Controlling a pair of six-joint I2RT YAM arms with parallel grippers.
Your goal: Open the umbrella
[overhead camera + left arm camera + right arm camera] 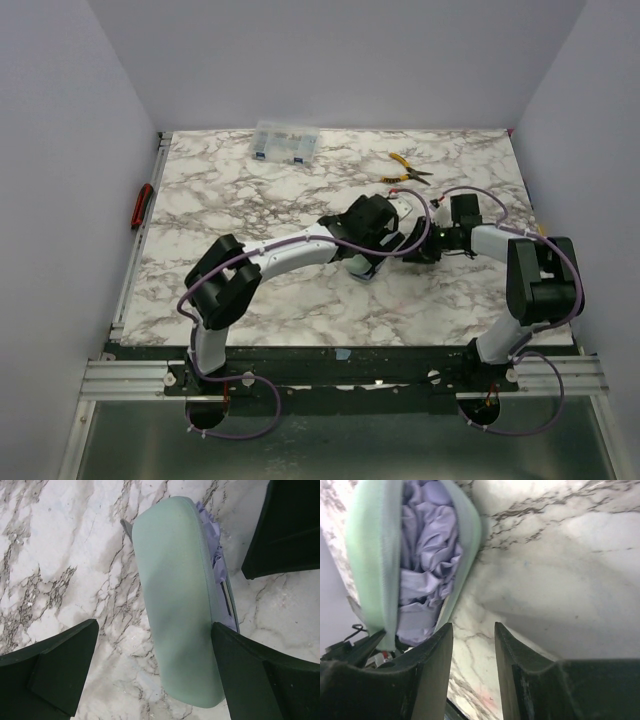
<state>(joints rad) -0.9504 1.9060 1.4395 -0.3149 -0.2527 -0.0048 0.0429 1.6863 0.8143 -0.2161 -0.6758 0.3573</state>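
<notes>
The umbrella is folded, and its crumpled lavender canopy [427, 545] is tucked inside a mint-green case [175, 590] that lies on the marble table [220, 200]. Lavender fabric [216, 555] peeks out along the case's right edge. My left gripper [155, 625] is open and straddles the case; its right finger [250, 670] is against the case's edge and its left finger [55, 670] is well clear. My right gripper [473, 625] is open by a narrow gap, is empty, and sits low just beside the case's open side [462, 545]. In the top view both grippers [372, 228] [425, 243] meet mid-table and hide most of the case.
Yellow-handled pliers [405, 170] lie at the back right. A clear compartment box [286, 142] stands at the back centre. A red tool [143, 205] hangs at the table's left edge. White walls enclose three sides.
</notes>
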